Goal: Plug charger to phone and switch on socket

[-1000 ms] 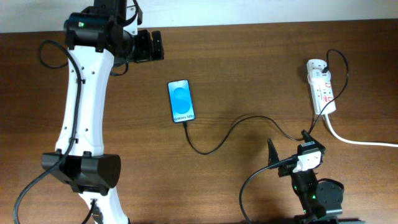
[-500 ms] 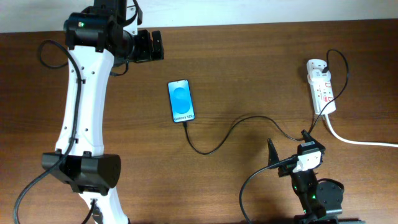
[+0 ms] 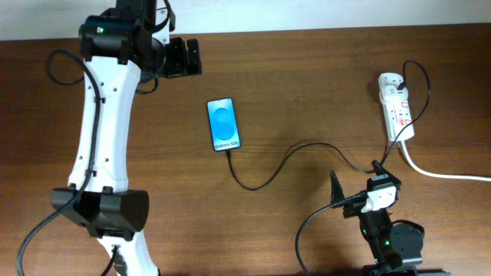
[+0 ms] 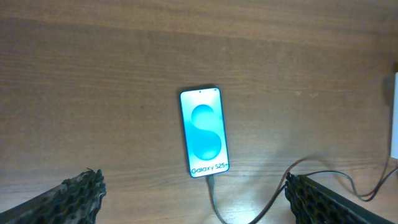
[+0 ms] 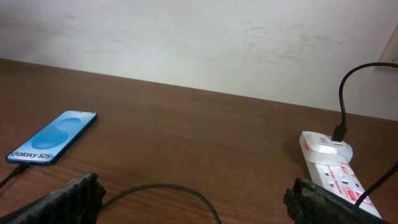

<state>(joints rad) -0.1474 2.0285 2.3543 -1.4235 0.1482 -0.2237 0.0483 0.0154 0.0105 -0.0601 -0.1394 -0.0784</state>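
The phone (image 3: pixel 223 125) lies face up mid-table, blue screen lit, "Galaxy" text at its near end; it also shows in the left wrist view (image 4: pixel 204 132) and the right wrist view (image 5: pixel 53 137). The charger cable (image 3: pixel 284 162) has its plug tip in the phone's near end (image 4: pixel 211 184) and runs right to the white socket strip (image 3: pixel 396 107), seen in the right wrist view too (image 5: pixel 333 169). My left gripper (image 3: pixel 192 57) is open and empty, high behind the phone. My right gripper (image 3: pixel 354 188) is open and empty at the near right, above the cable (image 5: pixel 161 190).
The socket's thick white cord (image 3: pixel 445 175) runs off the right edge. A pale wall (image 5: pixel 199 43) stands behind the table's far edge. Bare brown wood lies between phone and socket.
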